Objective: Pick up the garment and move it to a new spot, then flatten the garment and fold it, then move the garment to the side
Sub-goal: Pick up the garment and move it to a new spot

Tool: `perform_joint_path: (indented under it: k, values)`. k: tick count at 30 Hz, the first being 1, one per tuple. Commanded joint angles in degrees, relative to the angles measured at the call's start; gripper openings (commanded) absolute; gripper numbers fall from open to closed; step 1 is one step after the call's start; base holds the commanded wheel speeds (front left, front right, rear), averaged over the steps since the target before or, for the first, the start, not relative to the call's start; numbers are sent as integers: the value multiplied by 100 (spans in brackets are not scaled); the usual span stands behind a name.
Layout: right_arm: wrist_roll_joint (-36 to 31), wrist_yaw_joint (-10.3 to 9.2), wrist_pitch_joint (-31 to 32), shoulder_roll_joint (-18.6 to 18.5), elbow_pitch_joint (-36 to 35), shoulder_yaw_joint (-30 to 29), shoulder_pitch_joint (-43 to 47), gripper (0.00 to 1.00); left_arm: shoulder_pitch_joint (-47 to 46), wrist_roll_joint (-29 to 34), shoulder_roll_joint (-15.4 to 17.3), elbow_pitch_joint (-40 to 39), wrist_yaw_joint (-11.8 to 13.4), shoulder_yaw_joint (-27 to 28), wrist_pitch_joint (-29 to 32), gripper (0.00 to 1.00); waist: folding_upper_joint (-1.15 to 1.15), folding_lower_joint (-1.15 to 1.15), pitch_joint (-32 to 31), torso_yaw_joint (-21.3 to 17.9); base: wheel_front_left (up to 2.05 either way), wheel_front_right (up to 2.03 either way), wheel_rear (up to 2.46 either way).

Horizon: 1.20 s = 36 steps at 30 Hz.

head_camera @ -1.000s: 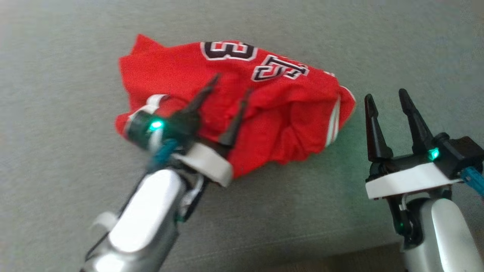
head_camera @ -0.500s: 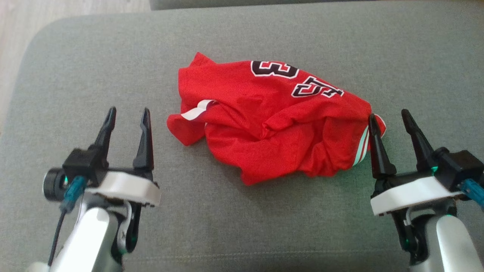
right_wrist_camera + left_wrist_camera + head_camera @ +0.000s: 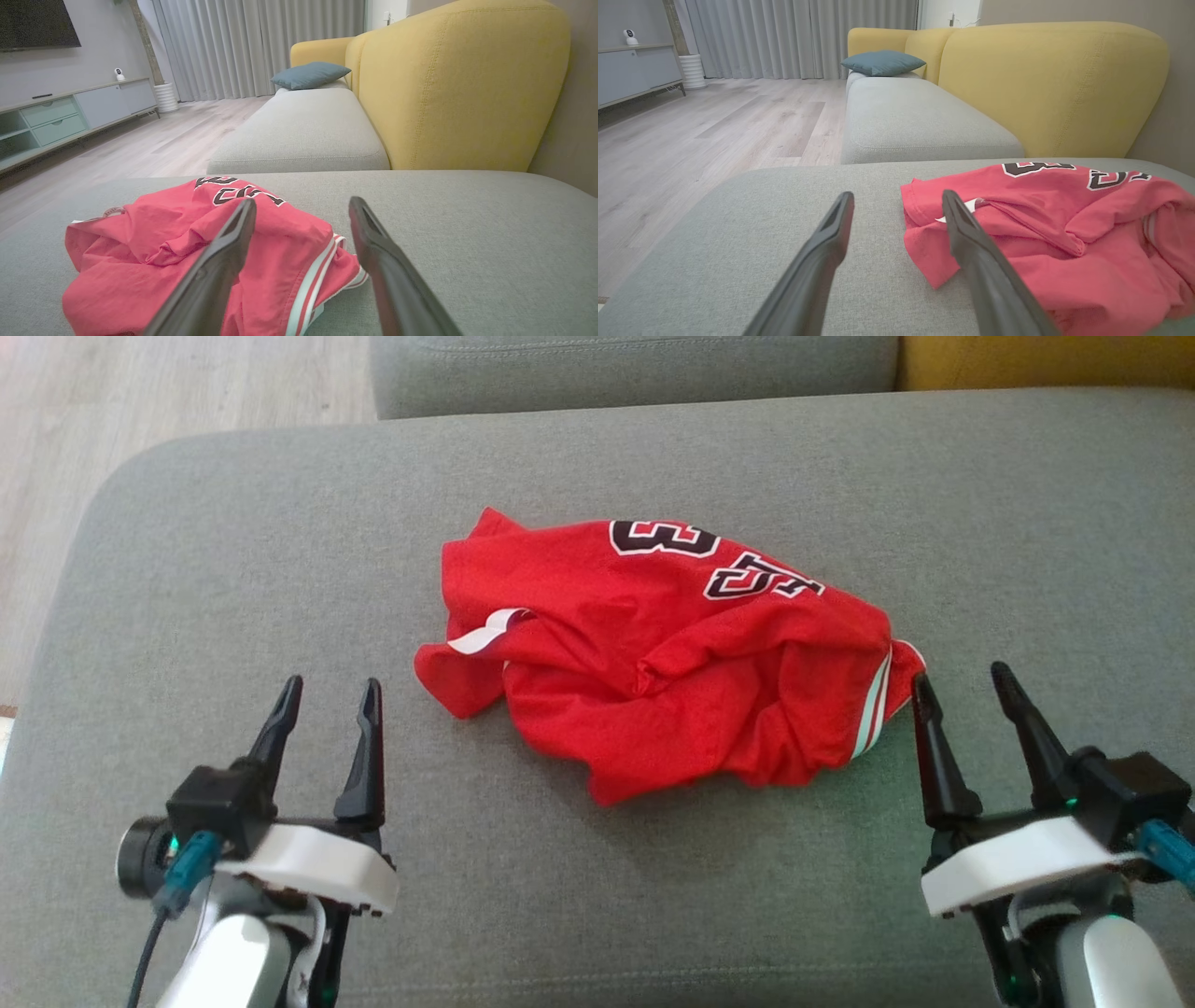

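Two grippers, jaws apart, empty. Crumpled red jersey garment, soft folds, white trim, on grey woven cushion, between left gripper and right gripper.

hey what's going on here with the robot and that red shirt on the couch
A two-armed robot is facing a crumpled red jersey that lies in a heap on a grey sofa cushion. Neither gripper holds it. The left gripper is open, on the cushion side clear of the jersey's left end. The right gripper is open too, close beside the striped right end. The jersey is not yet flattened or folded.
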Motion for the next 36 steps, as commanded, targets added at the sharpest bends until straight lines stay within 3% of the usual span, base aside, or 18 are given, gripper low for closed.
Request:
perform_joint_path:
  k: [1, 19, 25, 31, 36]
  values:
    - [16, 43, 35, -24, -251, 126, -120, 100, -193, -26, 193, -217, 43, 220, 8, 100, 0, 0, -20, -16, 0, 0, 0]
    - [115, 43, 15, -24, -243, 171, -152, 100, -257, -23, 273, -249, 68, 145, 107, 100, 0, 0, 54, -46, 0, 0, 0]
    - [136, 43, -18, -24, -260, 201, -238, 100, -651, -157, 11, -60, -313, -322, 510, 100, 0, 0, 290, -36, 0, 0, 0]
    - [146, 43, -42, -24, -245, 353, -439, 100, -1350, -420, -434, 696, -756, -778, 1186, 100, 0, 0, 654, -140, 0, 0, 0]
    - [194, 43, -105, -24, -167, 419, -588, 100, -1831, -511, -594, 1638, -809, -848, 1608, 100, 0, 0, 911, -330, 0, 0, 0]
